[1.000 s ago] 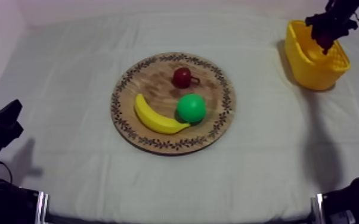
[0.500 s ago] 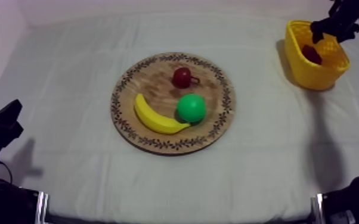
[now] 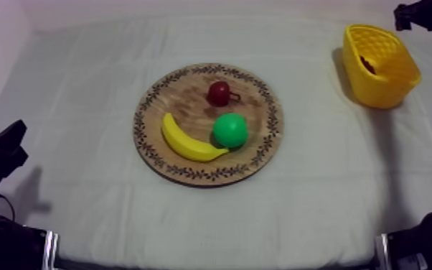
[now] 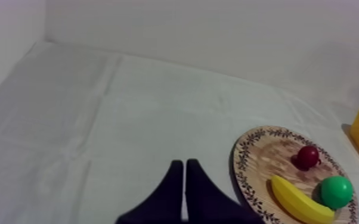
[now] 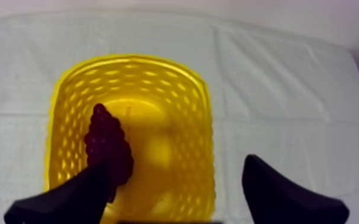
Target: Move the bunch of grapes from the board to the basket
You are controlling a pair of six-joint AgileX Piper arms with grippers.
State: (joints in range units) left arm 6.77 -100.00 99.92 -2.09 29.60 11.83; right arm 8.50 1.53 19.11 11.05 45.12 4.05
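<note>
Grapes (image 5: 106,143) lie inside the basket (image 5: 182,89) at the table's far right corner, long axis pointing away from the right gripper (image 5: 176,173). That gripper hangs directly above, fingers spread and empty, the grapes just under one finger. Left gripper (image 4: 185,176), pressed together, sits at the near left edge, well apart. Judgement: placement done.

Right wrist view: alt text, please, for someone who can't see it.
The bunch of grapes lies inside the yellow basket, against one wall. The right pincer hangs open above it, holding nothing. Grey-white cloth surrounds the basket.
</note>
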